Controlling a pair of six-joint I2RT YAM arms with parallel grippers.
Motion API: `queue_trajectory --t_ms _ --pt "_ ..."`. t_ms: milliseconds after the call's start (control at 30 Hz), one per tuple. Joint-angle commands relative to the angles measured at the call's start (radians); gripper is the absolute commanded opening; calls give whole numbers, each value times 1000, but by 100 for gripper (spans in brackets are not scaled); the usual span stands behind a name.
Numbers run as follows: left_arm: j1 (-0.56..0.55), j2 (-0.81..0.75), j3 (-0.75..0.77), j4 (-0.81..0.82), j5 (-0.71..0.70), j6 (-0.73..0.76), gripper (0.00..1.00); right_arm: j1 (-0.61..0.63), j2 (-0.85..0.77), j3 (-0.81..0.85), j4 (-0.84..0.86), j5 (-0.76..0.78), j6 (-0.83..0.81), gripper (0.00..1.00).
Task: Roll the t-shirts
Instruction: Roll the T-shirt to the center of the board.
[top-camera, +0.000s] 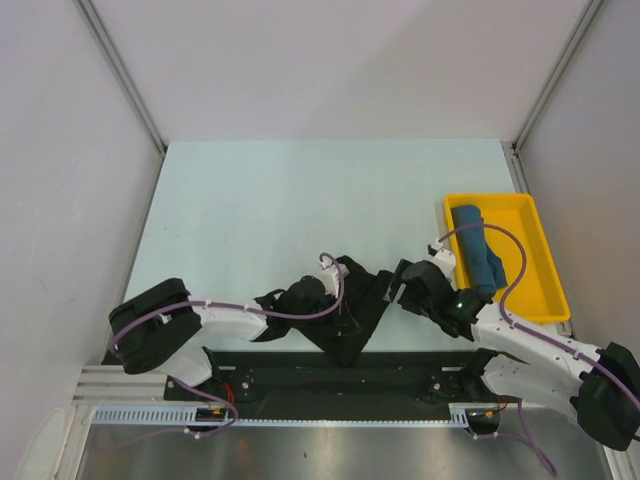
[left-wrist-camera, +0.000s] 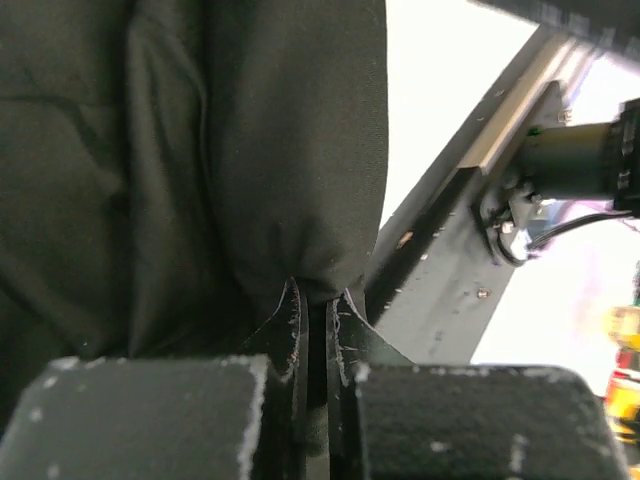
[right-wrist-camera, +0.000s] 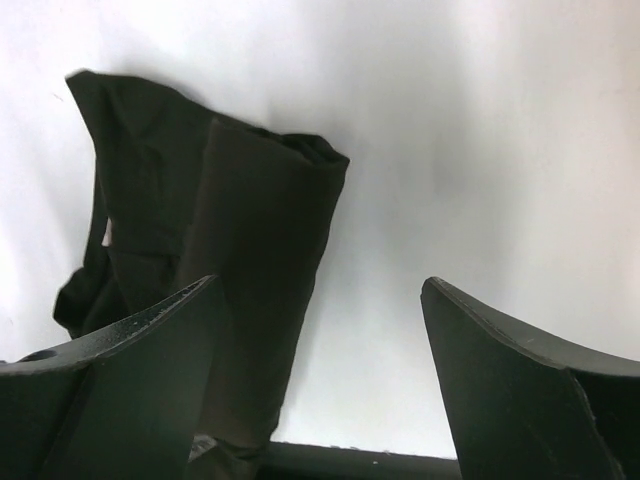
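Rolling black t-shirt (top-camera: 352, 305) on counter (top-camera: 250, 200), left of yellow tray (top-camera: 530, 215) (teal t-shirt (top-camera: 478, 250) rolled inside it) | left end effector (left-wrist-camera: 318, 305) pinching a fold | right end effector (right-wrist-camera: 320, 290) spread, empty | next: right should grip opposite edge

There is one crumpled black cloth t-shirt (top-camera: 355, 305) in the left gripper (left-wrist-camera: 315, 303), one rolled teal-blue cloth t-shirt (top-camera: 478, 250) beyond the right gripper (right-wrist-camera: 320, 283), and one yellow plastic tray (top-camera: 522, 245).

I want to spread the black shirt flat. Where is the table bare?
Far half of the table is bare, from the left wall to the yellow tray, which holds the teal t-shirt. Crowded at the near middle: black t-shirt, left arm, right arm.
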Motion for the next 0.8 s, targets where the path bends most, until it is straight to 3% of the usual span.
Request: queue_trajectory --t_ms 0,133,233,333,533,600,667,767 --pt "58 38 -47 93 102 -91 1 40 5 -7 11 40 36 85" --pt "93 43 -58 83 114 -98 2 60 73 -5 58 28 45 84" --pt "106 37 -42 46 119 -82 9 57 135 -4 104 19 34 85" --pt "107 20 -24 -5 106 -58 26 39 195 1 176 -6 16 85" --pt "106 -66 17 -150 48 4 50 25 297 41 198 -30 -4 85" --pt "104 -100 42 -241 17 46 51 23 314 47 202 -38 -6 86" --pt "106 -161 71 -307 -45 86 59 20 338 55 203 -44 -7 86" --pt "91 -242 115 -442 -160 140 61 19 369 62 201 -50 -9 86"
